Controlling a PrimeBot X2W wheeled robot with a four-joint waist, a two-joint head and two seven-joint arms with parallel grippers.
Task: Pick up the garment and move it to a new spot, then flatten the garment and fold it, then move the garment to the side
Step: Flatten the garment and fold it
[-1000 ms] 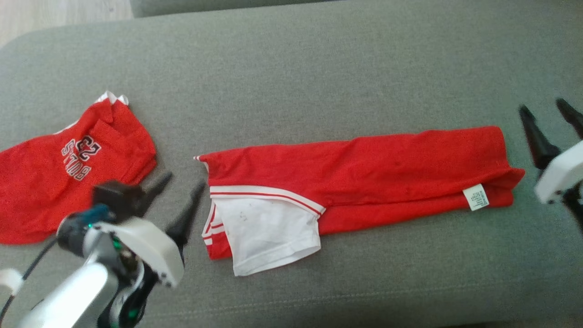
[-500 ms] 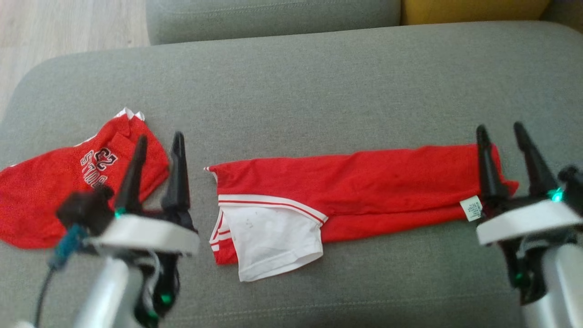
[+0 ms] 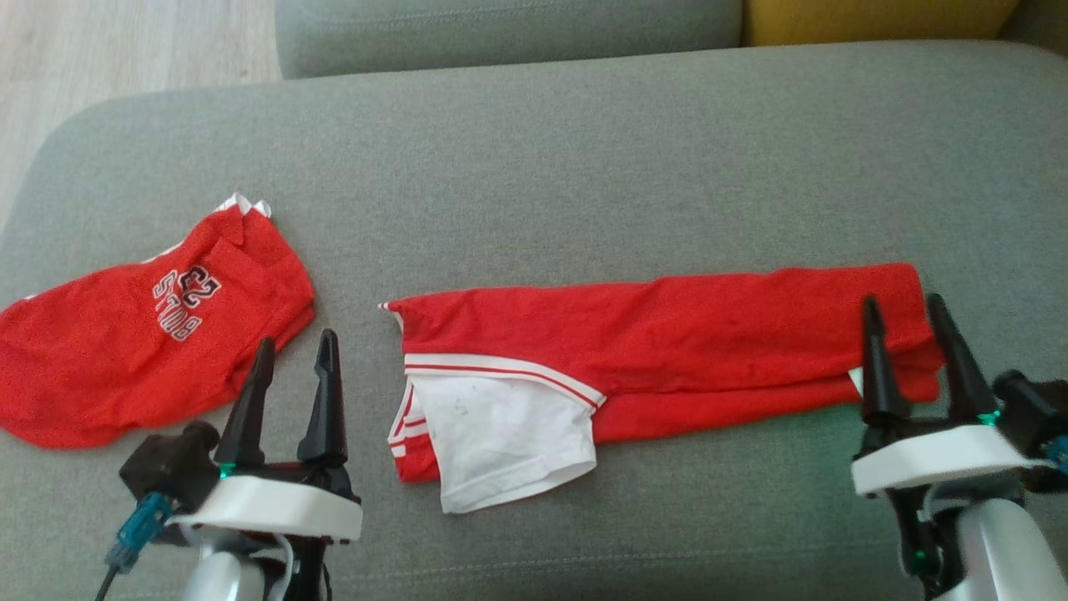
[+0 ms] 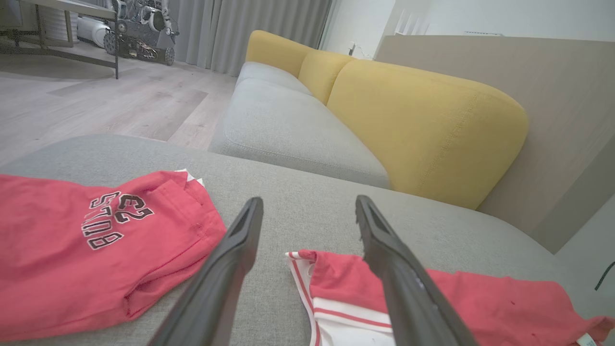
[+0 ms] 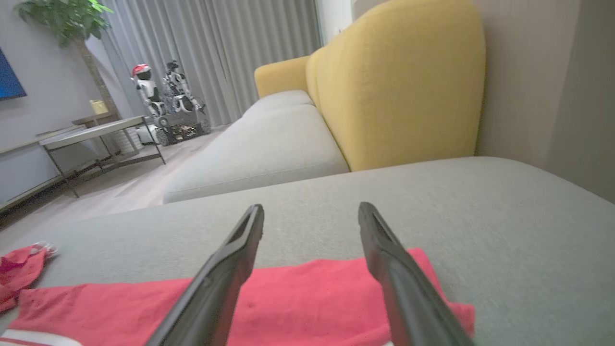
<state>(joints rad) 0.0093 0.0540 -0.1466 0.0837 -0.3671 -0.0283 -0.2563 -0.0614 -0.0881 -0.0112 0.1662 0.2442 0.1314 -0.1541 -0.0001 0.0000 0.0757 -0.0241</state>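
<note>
On the grey seat, seen from the head camera, a red shirt with white lettering lies crumpled at about 9 o'clock, its white collar edge pointing toward 12. Just beside its lower right edge, at about 7 o'clock, the left gripper points its fingers toward 12. The jaws stand wide apart with nothing between them but bare grey fabric. In the left wrist view the same fingers frame the gap between the shirt and the garment.

The garment lies as a long red strip from the centre out toward 3 o'clock, tilted a little so that its right end sits higher. Its left end carries a white panel with red-and-white striped trim, hanging toward 6 o'clock. It is apart from the shirt.

At about 4 o'clock the right gripper points toward 12, its fingers crossing over the garment's right end. The jaws are wide and grip nothing; whether the tips touch the cloth cannot be told. A white label peeks out beside its left finger.

At 1 o'clock, past the seat's far edge, is a yellow cushion.
</note>
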